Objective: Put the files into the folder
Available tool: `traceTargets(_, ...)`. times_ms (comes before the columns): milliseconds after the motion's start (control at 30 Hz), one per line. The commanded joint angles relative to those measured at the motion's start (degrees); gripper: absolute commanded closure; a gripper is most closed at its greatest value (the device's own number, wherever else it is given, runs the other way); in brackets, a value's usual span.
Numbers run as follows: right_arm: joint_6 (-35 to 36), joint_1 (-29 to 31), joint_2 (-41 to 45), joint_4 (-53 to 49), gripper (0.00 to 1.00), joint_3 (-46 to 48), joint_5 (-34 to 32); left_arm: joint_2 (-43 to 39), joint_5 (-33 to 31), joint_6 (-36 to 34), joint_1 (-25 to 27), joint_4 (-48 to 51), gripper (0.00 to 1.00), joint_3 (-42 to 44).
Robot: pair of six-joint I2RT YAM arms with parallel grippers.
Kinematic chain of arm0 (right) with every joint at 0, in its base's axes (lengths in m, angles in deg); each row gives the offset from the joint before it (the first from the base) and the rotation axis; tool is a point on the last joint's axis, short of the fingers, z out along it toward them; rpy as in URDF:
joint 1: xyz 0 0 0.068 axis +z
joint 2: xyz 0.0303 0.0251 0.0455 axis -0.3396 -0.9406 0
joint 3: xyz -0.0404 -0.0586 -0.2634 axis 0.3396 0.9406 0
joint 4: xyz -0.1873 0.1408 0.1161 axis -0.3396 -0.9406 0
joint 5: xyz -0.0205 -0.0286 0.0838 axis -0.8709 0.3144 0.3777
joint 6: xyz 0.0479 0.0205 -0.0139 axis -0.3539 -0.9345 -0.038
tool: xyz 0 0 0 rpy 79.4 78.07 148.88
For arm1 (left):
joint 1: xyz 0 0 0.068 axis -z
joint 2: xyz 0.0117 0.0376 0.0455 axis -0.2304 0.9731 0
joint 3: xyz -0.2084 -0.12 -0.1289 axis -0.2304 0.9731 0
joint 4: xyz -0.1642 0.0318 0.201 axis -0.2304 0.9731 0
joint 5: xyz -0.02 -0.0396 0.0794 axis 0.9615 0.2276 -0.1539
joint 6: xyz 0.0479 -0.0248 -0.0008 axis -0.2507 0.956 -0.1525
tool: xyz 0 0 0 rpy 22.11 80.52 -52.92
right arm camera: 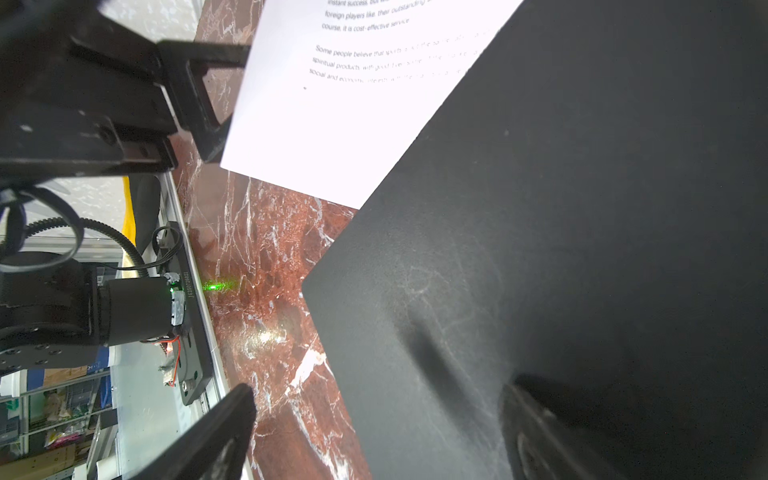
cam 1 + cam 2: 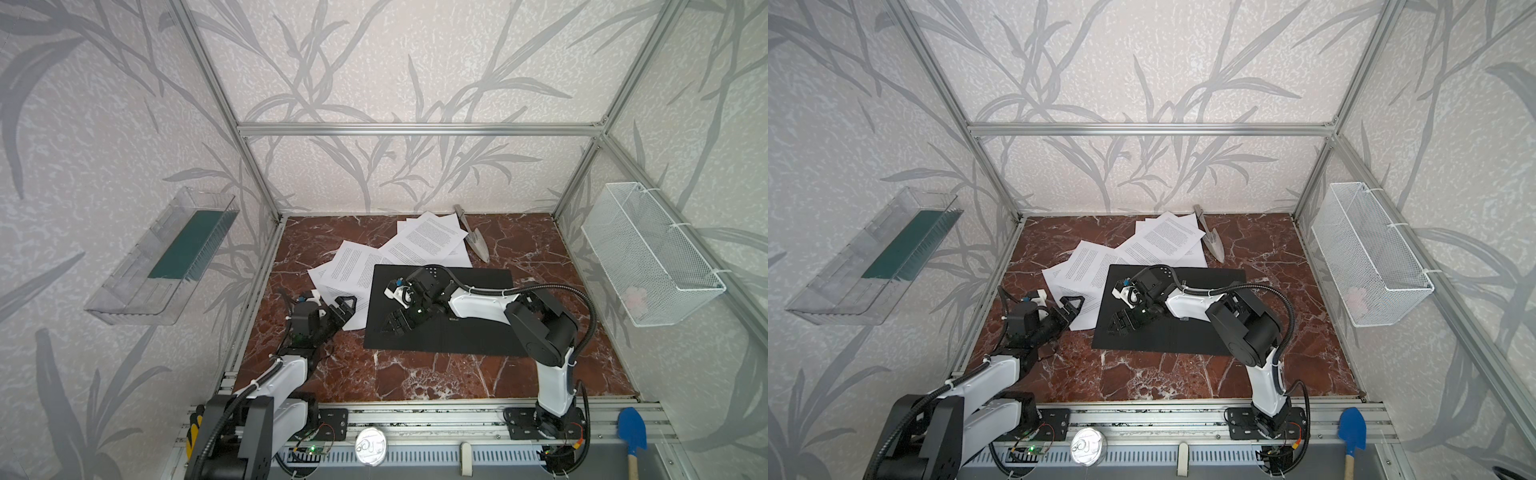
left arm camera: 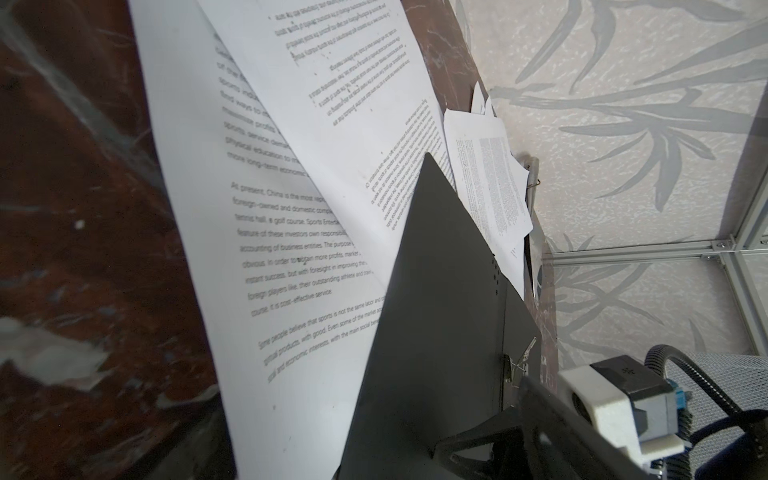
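The files (image 2: 432,237) (image 2: 1167,237) lie loose on the table (image 2: 415,378), fanned and overlapping, just beyond both grippers and outside the folder (image 2: 469,336) (image 2: 1175,336). The folder lies flat under the right gripper (image 2: 392,326) (image 2: 1121,324), and its far edge and the edge toward the left gripper (image 2: 347,309) (image 2: 1073,307) cover parts of several sheets. A small metal clip (image 2: 453,319) shows on its upper face, behind the right gripper beside that arm's wrist.

The right gripper hangs low over the folder's corner nearest the left arm, jaws spread wide and grasping nothing. In the right wrist view 1 finger (image 1: 540,436) is over the black cover and the other (image 1: 220,436) over bare table past the folder's edge; I cannot tell whether either touches.

The left gripper is released too, jaws wide apart. In the left wrist view its 2 fingers (image 1: 203,54) stand either side of the edge of the nearest sheet (image 1: 332,124); contact I cannot make out.

Well beyond the right gripper, past the files, a metal trowel (image 2: 476,245) lies by the back wall. On the wall at the right arm's side hangs a white wire basket (image 2: 648,257); on the wall at the left arm's side, a clear tray (image 2: 137,282) holds a green pad (image 2: 191,245). To the right of the right arm's base sits a blue shovel (image 2: 631,428).
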Motion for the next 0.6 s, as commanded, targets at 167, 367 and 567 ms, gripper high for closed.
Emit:
traceTargets(167, -1.1, -0.8, -3.0, -4.8, 0.07, 1.4, -0.8, 3.0, -5.1, 0.4, -0.4, 6.1, 0.10, -3.9)
traceTargets(367, -2.0, -1.1, -0.3, -2.2, 0.01, 3.5, -0.9, 0.0, -8.0, 1.7, -0.5, 12.0, 0.23, -4.3)
traceTargets(567, -3.2, -1.7, 2.0, 1.0, 0.01, 5.7, -0.7, -1.3, -8.4, 2.0, -0.5, 14.5, 0.42, -4.9)
